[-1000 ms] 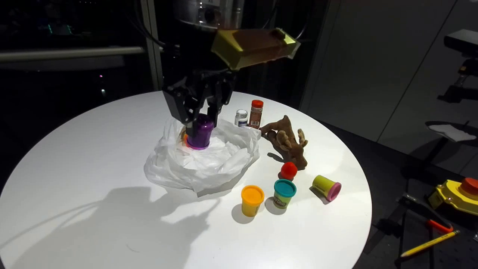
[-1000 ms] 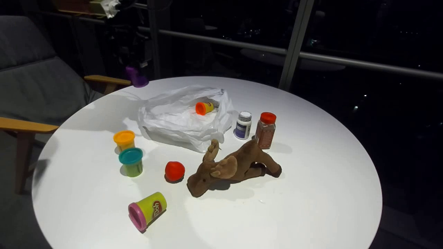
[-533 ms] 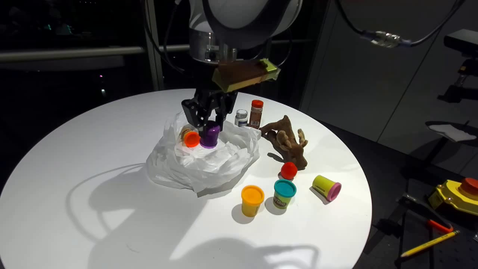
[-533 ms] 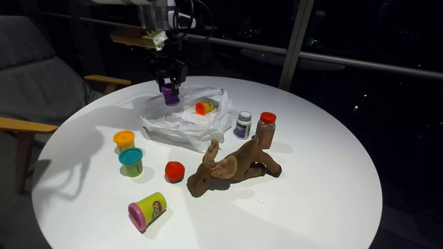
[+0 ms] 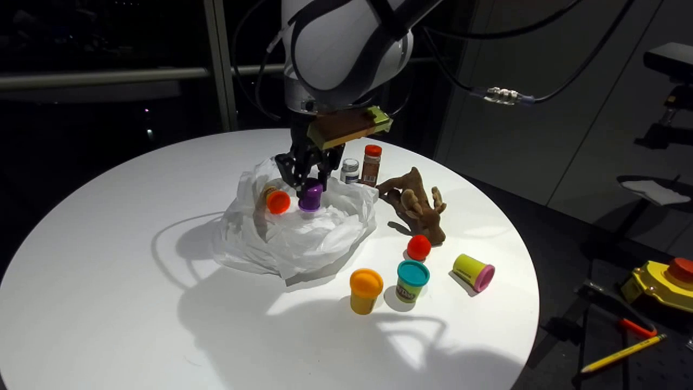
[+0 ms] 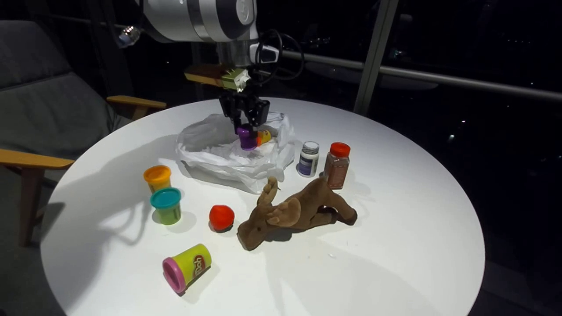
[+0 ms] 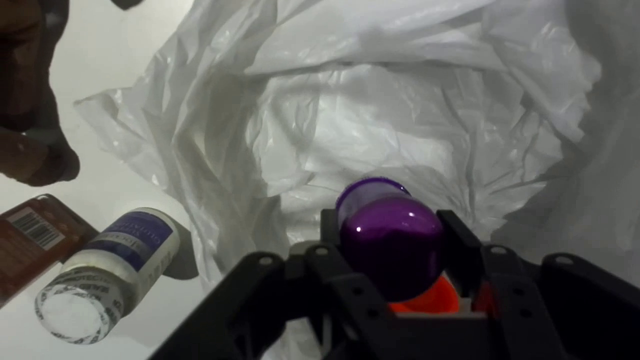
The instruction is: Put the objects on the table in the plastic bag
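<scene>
Tool (image 7: pixel 389 227) with jaws part-way closed on the sides of a purple tub (image 6: pixel 247 139). I hold it from above, wide rim down, probably for a clean release into the plastic bag (image 6: pixel 219 164), whose mouth lies spread around it, toward the far edge of the table (image 6: pixel 373 263) in an exterior view. An orange-lidded yellow tub (image 5: pixel 277 201) rests inside; the plush moose (image 6: pixel 305 207) lies outside, unpacked.

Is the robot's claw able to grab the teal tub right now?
Probably not: the claw is full, gripping the purple tub. If it let go, the way looks fairly free, since nothing covers the teal tub.
</scene>
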Robot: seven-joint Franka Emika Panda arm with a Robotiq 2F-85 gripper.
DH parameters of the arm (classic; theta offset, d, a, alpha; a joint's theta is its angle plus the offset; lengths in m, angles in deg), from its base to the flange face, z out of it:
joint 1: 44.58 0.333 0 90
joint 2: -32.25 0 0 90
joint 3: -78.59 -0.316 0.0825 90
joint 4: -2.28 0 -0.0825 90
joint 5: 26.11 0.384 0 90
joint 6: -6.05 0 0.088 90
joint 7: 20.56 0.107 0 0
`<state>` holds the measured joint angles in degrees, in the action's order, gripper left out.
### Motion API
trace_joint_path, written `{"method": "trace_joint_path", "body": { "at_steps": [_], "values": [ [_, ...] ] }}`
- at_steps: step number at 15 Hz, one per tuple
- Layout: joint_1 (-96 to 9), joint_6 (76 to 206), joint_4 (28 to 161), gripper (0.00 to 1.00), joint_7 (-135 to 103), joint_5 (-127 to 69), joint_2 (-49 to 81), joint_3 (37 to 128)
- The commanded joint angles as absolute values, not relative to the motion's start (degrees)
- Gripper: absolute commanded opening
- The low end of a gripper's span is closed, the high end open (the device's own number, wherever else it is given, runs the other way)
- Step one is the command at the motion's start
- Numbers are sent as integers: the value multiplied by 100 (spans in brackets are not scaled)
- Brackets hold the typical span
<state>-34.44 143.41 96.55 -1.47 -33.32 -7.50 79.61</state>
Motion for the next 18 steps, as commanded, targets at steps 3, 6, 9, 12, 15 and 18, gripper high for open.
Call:
{"method": "trace_joint_path", "body": {
  "at_steps": [3,6,9,12,15,18],
  "values": [
    [-3479,14093,8780,26,-134,-3180,-1321,8109],
    [-3514,13952,8513,26,-158,-3145,-1544,8115],
    [-3495,13899,8406,77,-111,-3145,-1617,8151],
    [-3388,14068,8808,99,-38,-3178,-1171,8140],
    [-3129,14417,9678,100,93,-3287,-389,8114],
    [-2913,14447,10497,100,131,-3271,301,7949]
  ]
}}
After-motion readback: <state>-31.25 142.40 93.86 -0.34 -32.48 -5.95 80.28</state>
